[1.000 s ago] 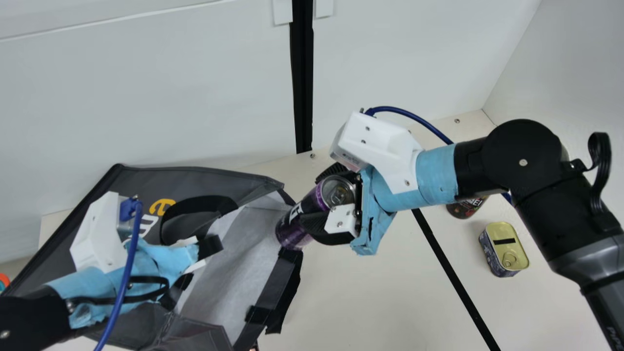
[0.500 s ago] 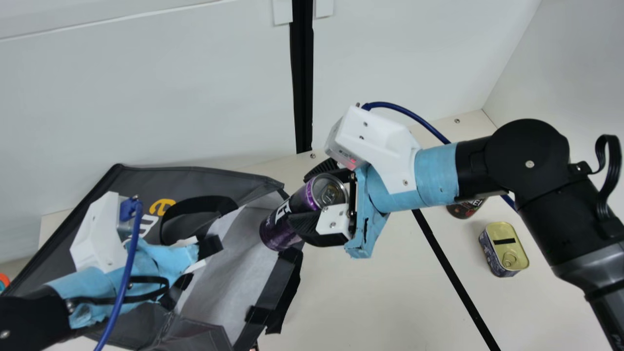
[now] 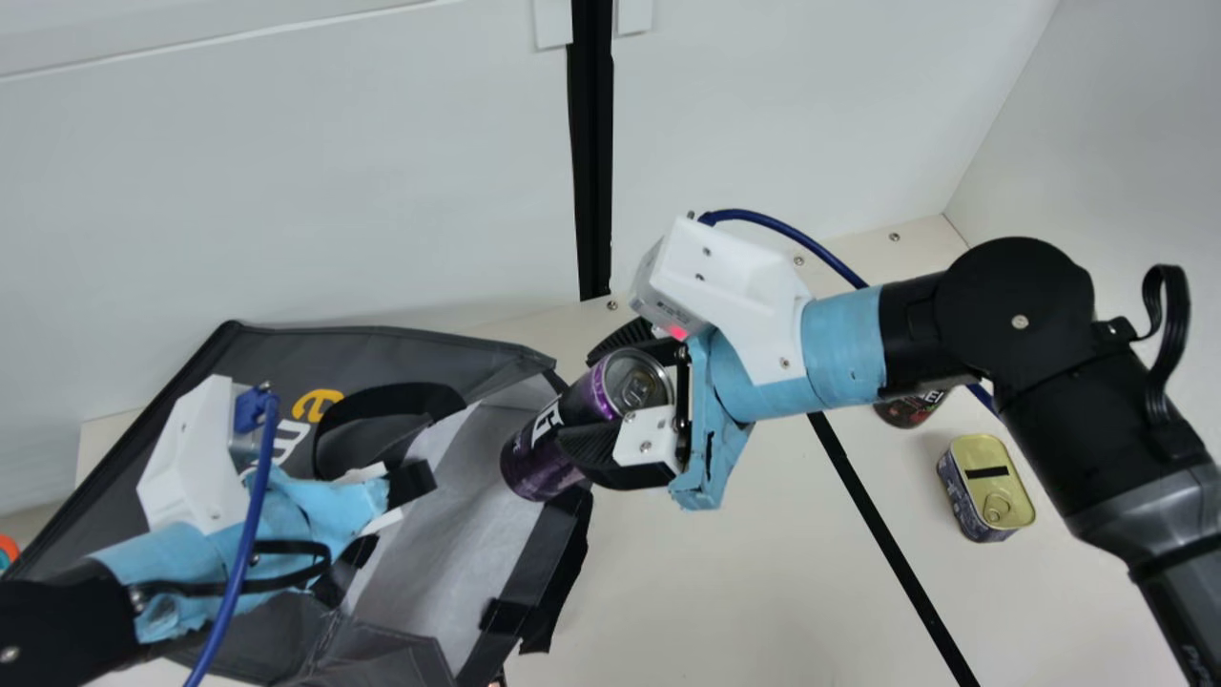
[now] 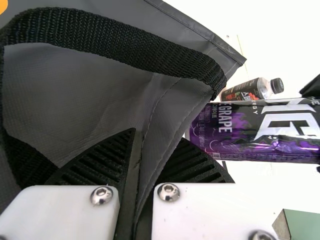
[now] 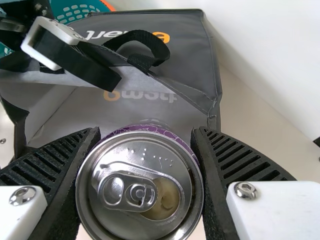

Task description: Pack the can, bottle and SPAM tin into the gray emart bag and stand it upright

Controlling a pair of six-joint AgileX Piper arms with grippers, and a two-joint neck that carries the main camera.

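The gray emart bag (image 3: 382, 348) lies on its side, its pale-lined mouth facing right. My left gripper (image 3: 405, 491) is at the bag's upper mouth edge; in the left wrist view the gripper (image 4: 136, 175) is shut on that gray fabric. My right gripper (image 3: 610, 405) is shut around the purple can (image 3: 548, 448), whose lower end is at the mouth. In the right wrist view the gripper (image 5: 145, 175) holds the can (image 5: 140, 185) by its lid end. The bottle (image 3: 908, 408) is partly hidden behind the right arm. The SPAM tin (image 3: 987, 487) rests on the table.
A black strip (image 3: 892, 544) crosses the cream table (image 3: 725, 582) between bag and tin. White walls stand behind and at the right. In the right wrist view, a teal basket (image 5: 75, 11) sits beyond the bag.
My right gripper has moved left with the can, bringing the can's lower end over the bag's mouth. The left arm and the bag have kept still.
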